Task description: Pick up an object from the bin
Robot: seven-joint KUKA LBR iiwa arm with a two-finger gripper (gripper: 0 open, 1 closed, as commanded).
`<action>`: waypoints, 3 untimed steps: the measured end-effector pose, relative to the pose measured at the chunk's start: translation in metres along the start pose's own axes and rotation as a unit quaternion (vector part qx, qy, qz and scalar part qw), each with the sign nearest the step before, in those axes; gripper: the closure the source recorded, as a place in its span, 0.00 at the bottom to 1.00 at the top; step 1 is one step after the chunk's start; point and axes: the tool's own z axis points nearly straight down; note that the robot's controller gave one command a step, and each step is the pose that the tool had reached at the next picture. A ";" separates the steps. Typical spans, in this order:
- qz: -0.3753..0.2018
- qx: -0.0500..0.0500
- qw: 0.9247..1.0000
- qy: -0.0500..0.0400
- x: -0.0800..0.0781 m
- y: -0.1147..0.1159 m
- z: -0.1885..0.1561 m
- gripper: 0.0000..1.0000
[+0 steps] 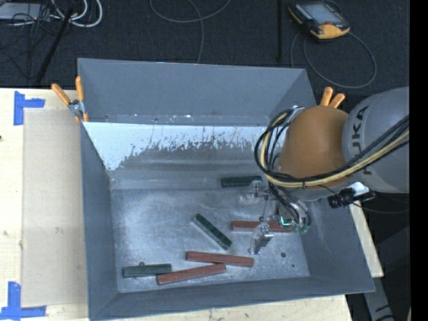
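My gripper (261, 237) is low in the right part of the bin, under the orange wrist cover. A short reddish-brown bar (245, 225) lies flat just to its left, and the bar's right end reaches in under the gripper. Whether the gripper touches that bar is hidden. A dark green bar (212, 231) lies slanted further left on the bin floor. A longer reddish-brown bar (219, 259) lies below and to the left of the gripper.
Another dark green bar (241, 181) rests at the foot of the back wall. Near the front wall lie a second long reddish-brown bar (191, 273) and a dark green bar (146, 269). The arm and its cables cover the bin's right side.
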 end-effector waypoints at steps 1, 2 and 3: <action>0.000 0.000 1.000 -0.004 -0.002 0.000 -0.004 0.00; -0.029 0.001 0.999 -0.013 -0.004 -0.006 0.057 1.00; -0.029 0.001 0.999 -0.013 -0.004 -0.006 0.057 1.00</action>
